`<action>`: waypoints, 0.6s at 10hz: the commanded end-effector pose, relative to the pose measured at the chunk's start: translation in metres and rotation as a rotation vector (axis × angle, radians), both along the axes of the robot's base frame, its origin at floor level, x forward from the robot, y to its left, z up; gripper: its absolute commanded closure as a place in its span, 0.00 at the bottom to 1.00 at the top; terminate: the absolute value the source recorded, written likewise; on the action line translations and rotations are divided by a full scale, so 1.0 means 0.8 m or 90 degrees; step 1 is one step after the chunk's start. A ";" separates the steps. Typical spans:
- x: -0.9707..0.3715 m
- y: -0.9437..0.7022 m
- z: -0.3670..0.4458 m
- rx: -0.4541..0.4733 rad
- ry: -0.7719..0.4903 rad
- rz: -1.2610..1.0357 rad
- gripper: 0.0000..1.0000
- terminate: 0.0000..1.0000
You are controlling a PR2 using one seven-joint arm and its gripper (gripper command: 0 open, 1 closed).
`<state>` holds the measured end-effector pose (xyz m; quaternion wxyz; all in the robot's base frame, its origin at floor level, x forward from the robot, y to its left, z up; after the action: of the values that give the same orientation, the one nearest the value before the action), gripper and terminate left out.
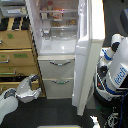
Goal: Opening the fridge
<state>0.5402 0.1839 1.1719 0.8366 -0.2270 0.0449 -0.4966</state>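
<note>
The fridge (59,47) stands in the middle, tall and white. Its upper door (91,55) is swung wide open toward the exterior view's right, showing lit shelves (57,20) with food on them. Both lower drawers (57,75), each with a curved silver handle, are closed. My gripper (34,87) hangs low at the exterior view's left, in front of the tan cabinet and left of the drawers. It touches no part of the fridge. Its fingers look spread, with nothing between them.
A tan wooden drawer cabinet (17,55) stands against the fridge's left side, with dark items on top. Another robot, white and blue, is at the exterior view's right, just behind the open door. The floor (55,110) is dark.
</note>
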 end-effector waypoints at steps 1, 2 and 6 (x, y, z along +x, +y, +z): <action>-0.051 -0.352 -0.007 -0.041 -0.196 -0.191 0.00 0.00; -0.074 -0.410 0.019 -0.058 -0.207 -0.211 0.00 0.00; -0.197 -0.642 0.116 -0.114 -0.227 -0.304 0.00 0.00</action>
<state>0.5287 -0.0755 1.1411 0.7734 -0.1448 -0.0502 -0.6151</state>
